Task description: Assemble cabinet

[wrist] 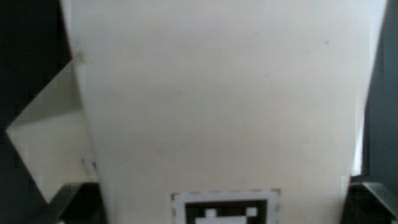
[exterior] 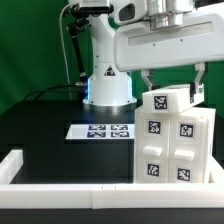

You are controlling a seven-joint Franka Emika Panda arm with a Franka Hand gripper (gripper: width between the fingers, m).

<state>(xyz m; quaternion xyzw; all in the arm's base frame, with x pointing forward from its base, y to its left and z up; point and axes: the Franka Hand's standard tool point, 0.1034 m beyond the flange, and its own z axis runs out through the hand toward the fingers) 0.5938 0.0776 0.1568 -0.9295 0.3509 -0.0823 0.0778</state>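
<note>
The cabinet body (exterior: 178,145) is a large white box with several tag markers, standing at the exterior view's right. A smaller white top block (exterior: 165,101) with a tag sits on it, slightly turned. My gripper (exterior: 172,90) reaches down over this block, one finger on each side of it. In the wrist view the block (wrist: 214,90) fills the space between the dark fingertips (wrist: 75,200), which lie against its sides, and its tag (wrist: 226,208) shows near the gripper (wrist: 222,205). An angled white face of the cabinet (wrist: 45,125) shows beside it.
The marker board (exterior: 102,131) lies flat on the black table in front of the arm's base (exterior: 108,88). A low white rim (exterior: 60,190) runs along the table's near edge and the exterior view's left side.
</note>
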